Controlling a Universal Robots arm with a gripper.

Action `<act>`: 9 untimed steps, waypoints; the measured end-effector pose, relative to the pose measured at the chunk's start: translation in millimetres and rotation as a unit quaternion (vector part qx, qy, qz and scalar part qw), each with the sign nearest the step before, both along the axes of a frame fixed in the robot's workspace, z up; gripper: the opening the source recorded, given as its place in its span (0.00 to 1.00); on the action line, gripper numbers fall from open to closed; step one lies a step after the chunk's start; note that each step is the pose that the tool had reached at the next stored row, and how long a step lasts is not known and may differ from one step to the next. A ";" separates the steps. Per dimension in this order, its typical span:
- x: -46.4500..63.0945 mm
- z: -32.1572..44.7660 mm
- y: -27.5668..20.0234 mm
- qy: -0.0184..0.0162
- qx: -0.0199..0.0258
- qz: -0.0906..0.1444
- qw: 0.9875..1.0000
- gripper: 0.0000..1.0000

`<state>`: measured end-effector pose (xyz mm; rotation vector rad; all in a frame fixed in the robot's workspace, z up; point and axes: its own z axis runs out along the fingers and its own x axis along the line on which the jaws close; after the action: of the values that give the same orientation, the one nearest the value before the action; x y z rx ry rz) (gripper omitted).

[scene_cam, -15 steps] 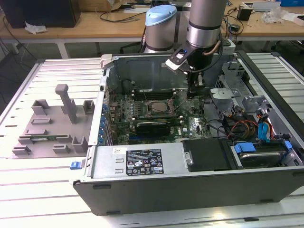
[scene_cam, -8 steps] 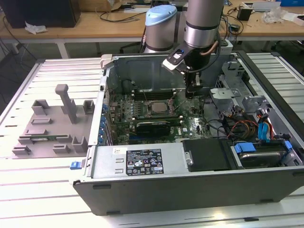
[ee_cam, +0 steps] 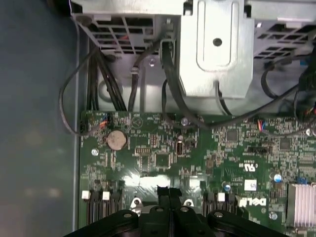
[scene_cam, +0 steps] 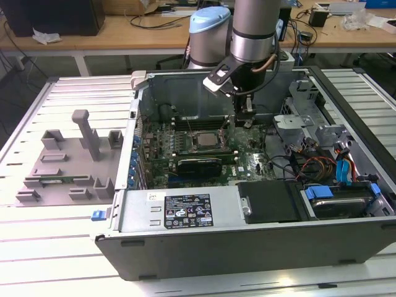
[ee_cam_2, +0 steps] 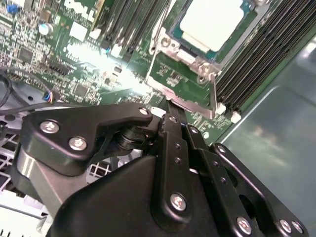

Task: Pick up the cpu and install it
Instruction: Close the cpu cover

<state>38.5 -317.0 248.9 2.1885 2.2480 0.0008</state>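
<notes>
The cpu (scene_cam: 204, 140) lies flat in the motherboard socket inside the open computer case, its silver top facing up; in the second wrist view the cpu (ee_cam_2: 211, 20) sits within the metal socket frame (ee_cam_2: 183, 81). My gripper (scene_cam: 245, 121) hangs just above the board, a little to the exterior view's right of the socket. The black fingers (ee_cam_2: 170, 129) are pressed together in both wrist views, with nothing between them. The gripper (ee_cam: 170, 191) shows as a closed black tip over the green board. It does not touch the cpu.
Memory slots (ee_cam_2: 256, 64) flank the socket. A metal drive cage (ee_cam: 217, 44) and loose black cables (ee_cam: 98, 79) stand beside the board. A coin battery (ee_cam: 117, 140) sits on it. A grey fixture tray (scene_cam: 68, 164) lies on the table at the exterior view's left.
</notes>
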 end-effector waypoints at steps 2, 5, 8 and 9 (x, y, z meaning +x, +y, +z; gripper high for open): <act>-4.8 0.0 0.0 0.000 0.000 0.000 1.000 0.11; -12.1 0.0 0.0 -0.001 0.000 0.000 1.000 0.11; -24.2 0.0 0.0 -0.002 0.000 0.000 1.000 0.11; -27.2 0.0 0.0 -0.002 0.000 0.000 1.000 0.11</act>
<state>11.3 -317.0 248.9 2.1867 2.2459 0.0051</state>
